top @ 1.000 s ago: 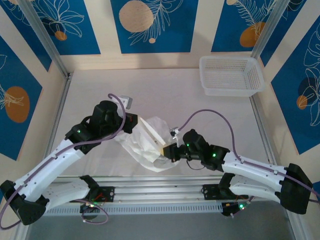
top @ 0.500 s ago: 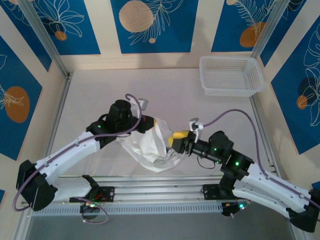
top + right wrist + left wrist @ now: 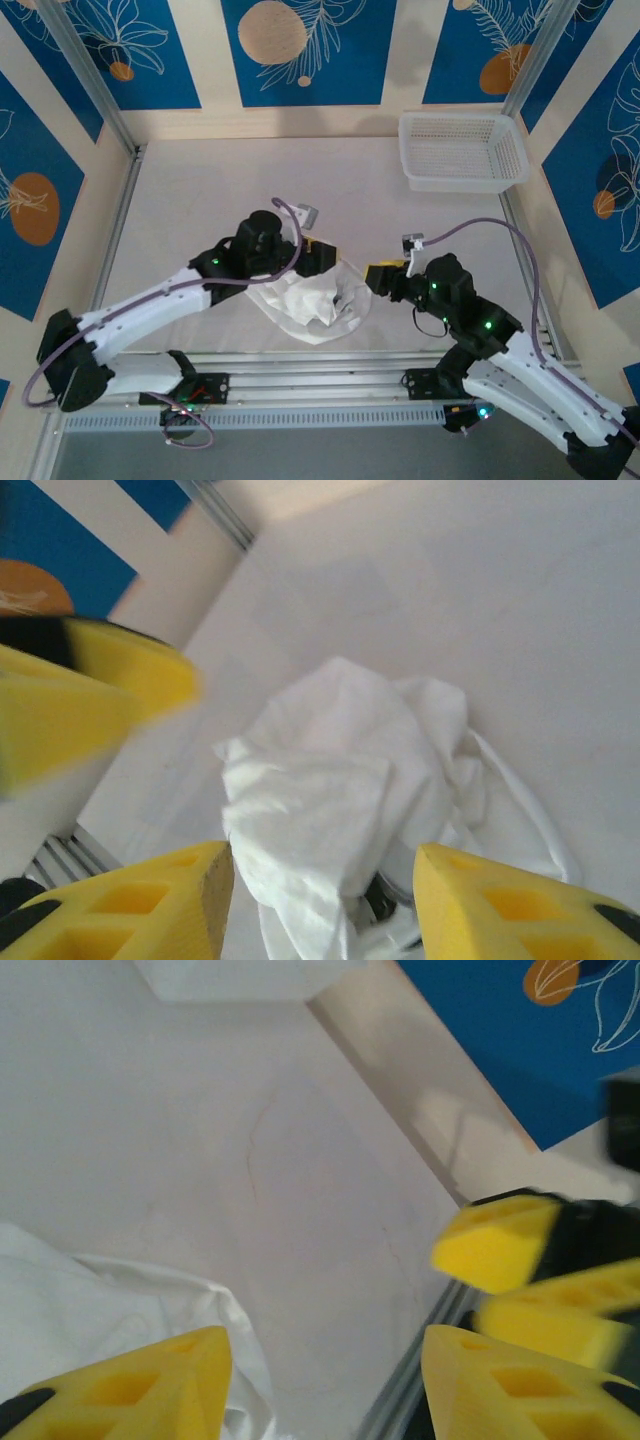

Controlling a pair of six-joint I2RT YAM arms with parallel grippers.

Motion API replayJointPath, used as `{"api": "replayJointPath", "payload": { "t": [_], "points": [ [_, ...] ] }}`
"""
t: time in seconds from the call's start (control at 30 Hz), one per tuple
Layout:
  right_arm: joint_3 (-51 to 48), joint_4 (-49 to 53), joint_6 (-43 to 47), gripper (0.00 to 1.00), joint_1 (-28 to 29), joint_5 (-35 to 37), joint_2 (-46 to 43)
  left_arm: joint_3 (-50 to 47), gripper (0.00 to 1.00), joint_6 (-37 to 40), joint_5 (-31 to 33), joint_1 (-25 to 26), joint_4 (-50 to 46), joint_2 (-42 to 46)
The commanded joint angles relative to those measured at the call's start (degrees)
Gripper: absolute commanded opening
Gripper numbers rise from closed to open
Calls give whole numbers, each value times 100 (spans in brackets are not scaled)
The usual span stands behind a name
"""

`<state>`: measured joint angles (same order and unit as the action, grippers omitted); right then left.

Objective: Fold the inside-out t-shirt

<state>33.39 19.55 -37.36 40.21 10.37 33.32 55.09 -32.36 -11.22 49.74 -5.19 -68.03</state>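
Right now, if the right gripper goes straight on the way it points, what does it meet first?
The crumpled white t-shirt, lying straight ahead of the right gripper. Depth is unclear, but nothing seems to stand before it.

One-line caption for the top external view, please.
Left gripper and right gripper, both open, hover beside the crumpled t-shirt; basket at far right corner.

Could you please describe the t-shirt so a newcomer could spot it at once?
On the table, look where the left gripper and right gripper nearly meet. The t-shirt is the crumpled white heap there, unlike the stiff mesh basket at the far right corner.
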Motion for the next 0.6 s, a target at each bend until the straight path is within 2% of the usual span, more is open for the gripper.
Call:
{"api": "replayJointPath", "payload": {
  "t": [0.0,0.1,0.2,0.4,0.57],
  "points": [
    [-27,26,-147,50,-559,-1826,501,213,56,576,685,-20,-822,638],
    [33,-420,-149,45,-935,-3009,1226,22,58,751,1186,-31,-1337,1211],
    [388,-632,270,44,-954,-3271,1978,-220,61,809,1613,-45,-1817,1709],
    [844,-825,2739,43,-940,-2616,3164,-575,62,586,2173,-75,-2573,2366],
    [1321,-834,4695,44,-973,-3287,3826,-734,64,453,2313,-85,-2742,2614]
  ]
}}
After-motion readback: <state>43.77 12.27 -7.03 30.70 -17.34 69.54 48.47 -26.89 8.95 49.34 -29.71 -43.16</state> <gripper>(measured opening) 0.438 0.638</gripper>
